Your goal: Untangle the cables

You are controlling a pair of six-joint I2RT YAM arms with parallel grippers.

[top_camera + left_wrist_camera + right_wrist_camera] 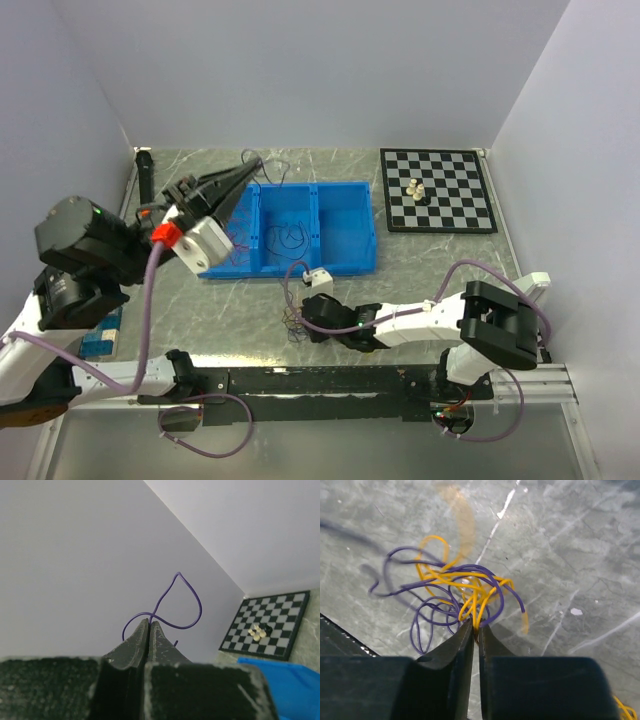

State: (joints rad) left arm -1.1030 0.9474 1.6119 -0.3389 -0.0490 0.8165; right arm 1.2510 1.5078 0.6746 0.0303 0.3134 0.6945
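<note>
Marbled tabletop (pixel 440 260) held a blue bin (pixel 345 225) and chessboard (pixel 455 205); left gripper (pixel 150 622) pinched 1 purple cable (pixel 178 574), right gripper (pixel 476 625) clamped tangled cables (pixel 465 582).

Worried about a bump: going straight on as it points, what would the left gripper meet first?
Apart from the purple cable that the left gripper holds, probably the white wall; depth unclear.
</note>
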